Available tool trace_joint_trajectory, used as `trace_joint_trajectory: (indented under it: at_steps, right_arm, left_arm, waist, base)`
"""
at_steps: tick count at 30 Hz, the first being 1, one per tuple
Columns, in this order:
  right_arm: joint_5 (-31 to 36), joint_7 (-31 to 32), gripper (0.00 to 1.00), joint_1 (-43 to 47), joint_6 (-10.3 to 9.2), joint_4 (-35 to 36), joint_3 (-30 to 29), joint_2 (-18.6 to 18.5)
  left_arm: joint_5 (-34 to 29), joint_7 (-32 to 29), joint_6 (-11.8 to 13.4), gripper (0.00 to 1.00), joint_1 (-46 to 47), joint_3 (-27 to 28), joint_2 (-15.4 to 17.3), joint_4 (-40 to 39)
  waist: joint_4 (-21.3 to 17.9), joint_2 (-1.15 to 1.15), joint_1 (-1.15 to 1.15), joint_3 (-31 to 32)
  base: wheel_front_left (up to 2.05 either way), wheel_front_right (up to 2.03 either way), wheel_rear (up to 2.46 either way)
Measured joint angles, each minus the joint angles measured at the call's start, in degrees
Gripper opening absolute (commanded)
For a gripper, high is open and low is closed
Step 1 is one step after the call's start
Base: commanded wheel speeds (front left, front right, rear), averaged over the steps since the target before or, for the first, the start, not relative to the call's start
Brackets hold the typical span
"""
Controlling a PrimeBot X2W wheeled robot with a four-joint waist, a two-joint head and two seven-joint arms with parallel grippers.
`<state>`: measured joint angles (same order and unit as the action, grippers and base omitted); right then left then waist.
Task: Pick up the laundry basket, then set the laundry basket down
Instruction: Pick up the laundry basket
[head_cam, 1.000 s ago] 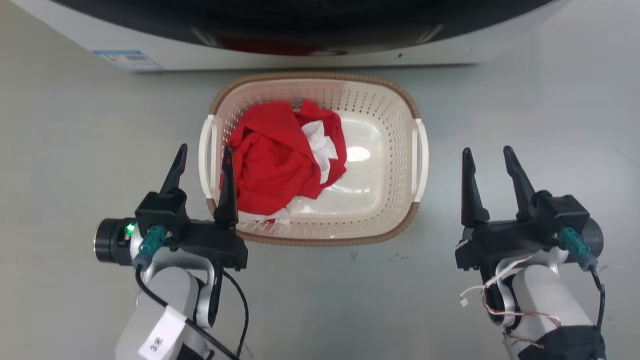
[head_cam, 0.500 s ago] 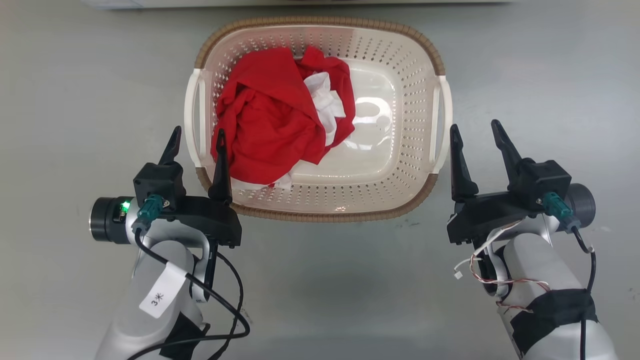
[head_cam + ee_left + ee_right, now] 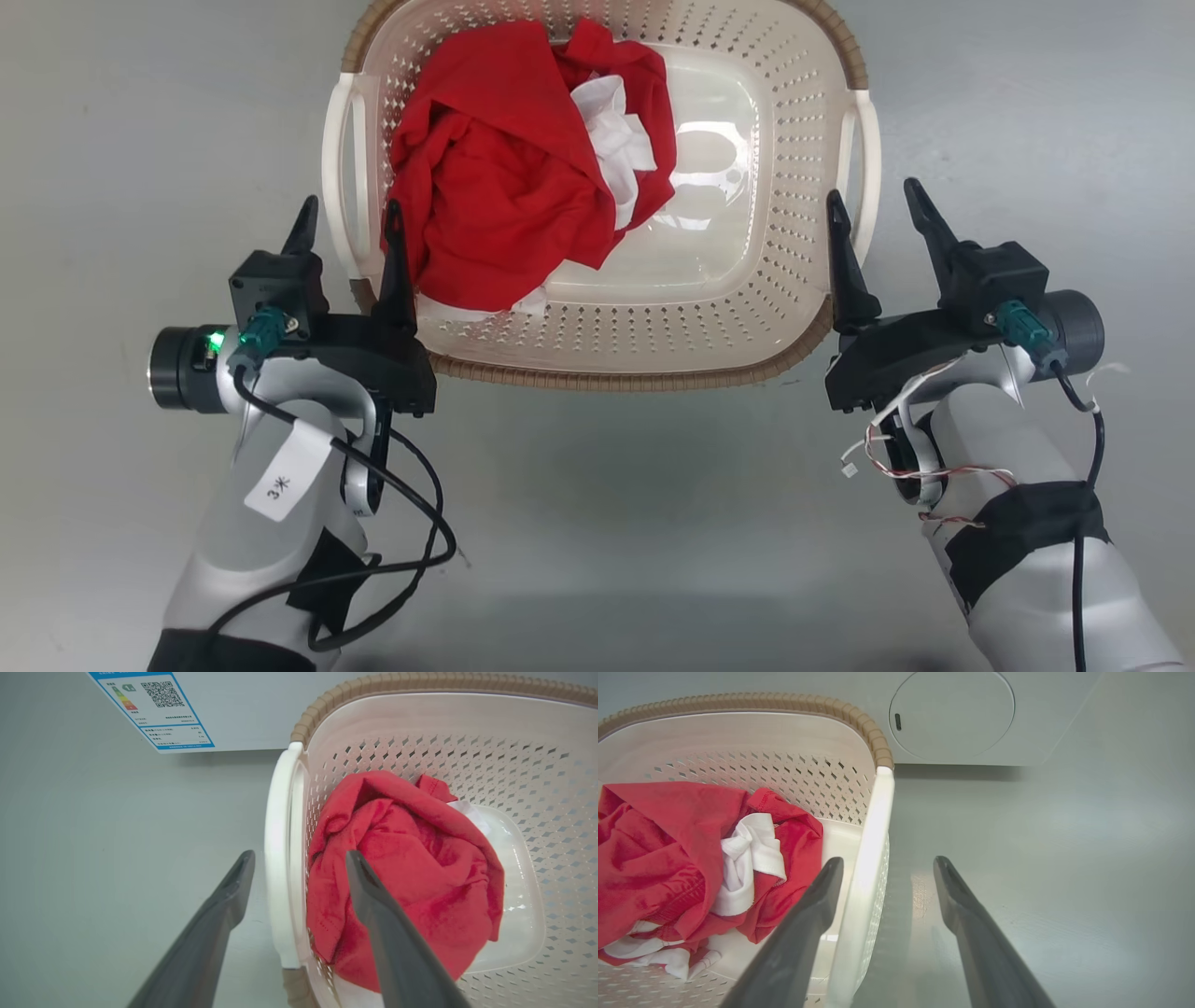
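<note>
The laundry basket (image 3: 597, 378) is cream with perforated walls, a brown woven rim and white side handles, and stands on the grey floor. Inside it lie a crumpled red garment (image 3: 495, 177) and a white cloth (image 3: 621, 140). My left gripper (image 3: 349, 203) is open astride the left handle (image 3: 275, 858), one finger outside and one inside over the red garment (image 3: 402, 858). My right gripper (image 3: 870, 190) is open astride the right handle (image 3: 873, 835), with the inner finger inside the basket wall. In the wrist views the left gripper (image 3: 300, 854) and right gripper (image 3: 888, 859) do not touch the handles.
A white washing machine (image 3: 243, 709) stands just beyond the basket, with an energy label (image 3: 154, 709) on its front; its round panel (image 3: 952, 714) is in the right wrist view. Bare grey floor (image 3: 597, 523) lies around the basket and before me.
The head camera has tilted down, so the washer left the view and the basket looms larger. My right gripper has moved inward to straddle the right handle. Both grippers stay open.
</note>
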<state>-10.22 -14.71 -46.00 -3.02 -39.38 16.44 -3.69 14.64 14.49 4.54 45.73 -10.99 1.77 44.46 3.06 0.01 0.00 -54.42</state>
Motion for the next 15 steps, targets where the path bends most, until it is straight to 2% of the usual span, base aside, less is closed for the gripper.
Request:
trace_joint_trajectory:
  at_steps: [10,15]
  right_arm:
    - [-2.75,0.0,1.0,-2.17,-0.09,-3.37,3.78,-0.07]
    - [-5.56,0.0,1.0,-3.46,-1.02,-3.92,6.23,-0.09]
  left_arm:
    - [0.01,0.0,-0.08,1.0,3.61,0.35,-0.01,4.94]
    - [0.0,0.0,-0.58,1.0,4.92,-0.04,-0.05,7.55]
  waist:
    - [0.64,-0.01,0.0,-1.16]
    - [0.92,-0.01,0.0,-1.32]
  base:
    - [0.0,0.0,0.0]
    - [0.0,0.0,0.0]
